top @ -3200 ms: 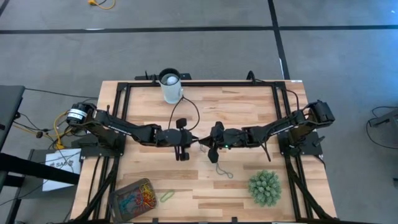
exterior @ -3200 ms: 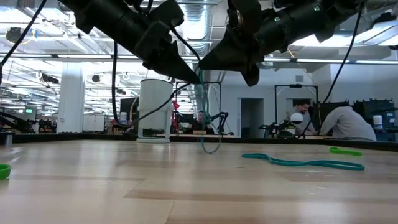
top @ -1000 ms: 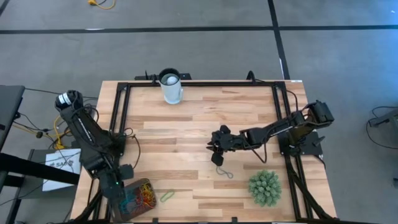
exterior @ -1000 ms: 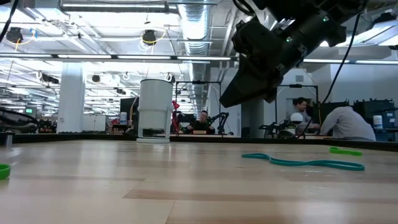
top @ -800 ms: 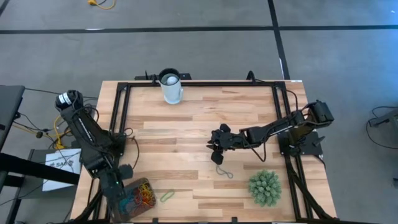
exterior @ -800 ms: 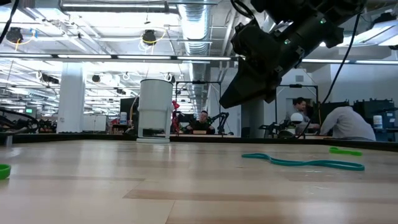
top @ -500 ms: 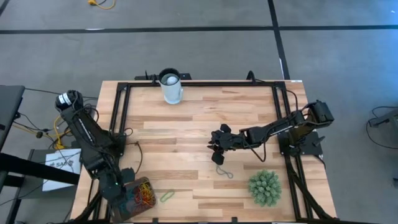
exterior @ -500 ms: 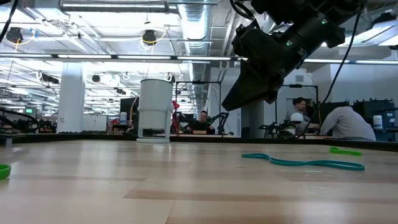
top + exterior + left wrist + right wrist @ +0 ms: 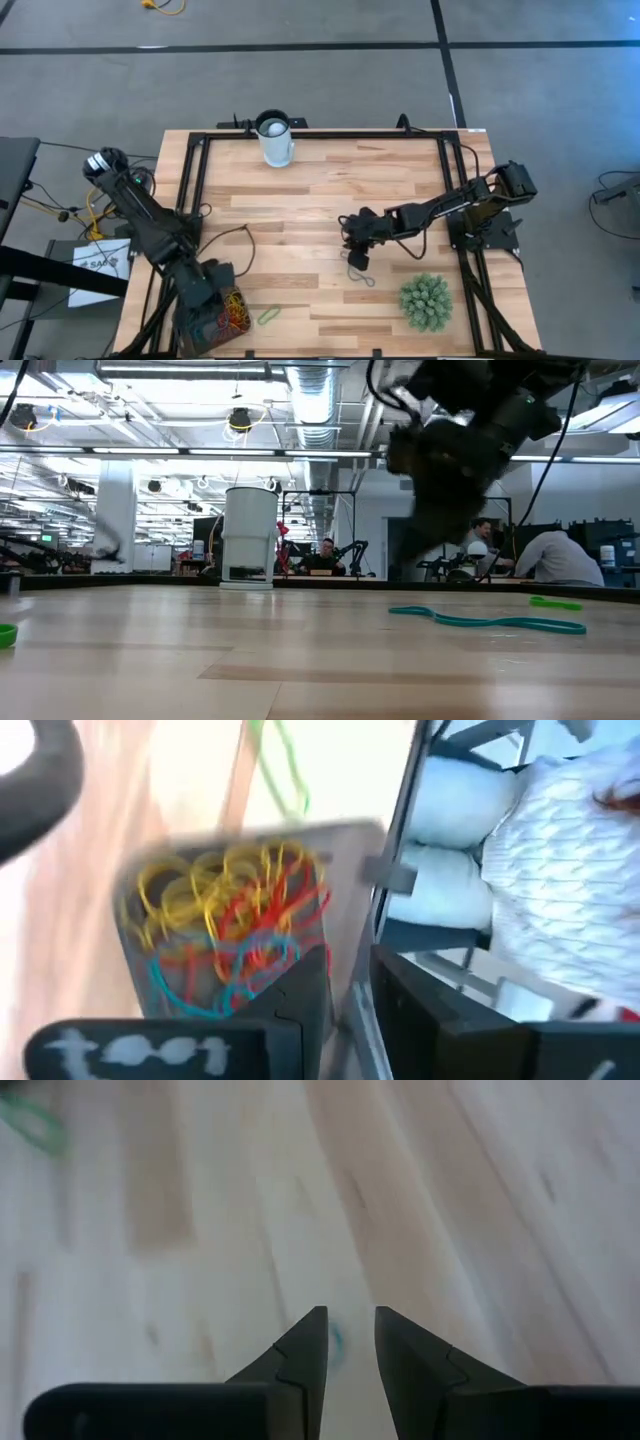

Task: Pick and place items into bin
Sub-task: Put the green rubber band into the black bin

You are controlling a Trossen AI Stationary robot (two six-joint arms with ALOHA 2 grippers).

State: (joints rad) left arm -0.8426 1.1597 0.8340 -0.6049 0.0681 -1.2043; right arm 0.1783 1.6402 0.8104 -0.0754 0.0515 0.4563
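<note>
The brownish-grey bin (image 9: 196, 336) stands at the table's near left corner and holds several yellow, red and blue bands (image 9: 230, 910). My left gripper (image 9: 208, 292) hovers over the bin's far side, slightly open and empty in the left wrist view (image 9: 350, 982). A teal band (image 9: 361, 276) lies flat on the table's middle and shows in the low view (image 9: 485, 623). My right gripper (image 9: 356, 262) is just above its far end, slightly open (image 9: 350, 1320), fingers pointing down. A green band (image 9: 268, 315) lies flat to the right of the bin.
A white cylindrical cup (image 9: 275, 140) stands at the far edge. A spiky green plant ball (image 9: 425, 302) sits near the right front corner. The black frame rails (image 9: 320, 135) run round the table. A person's white knitted garment (image 9: 570, 870) shows beyond the frame by the bin.
My left gripper has swung toward the table's left and near edge, from near the table's middle to over the bin. My right gripper has gone down and toward the near edge, closer to the teal band. The bands on the table have not moved.
</note>
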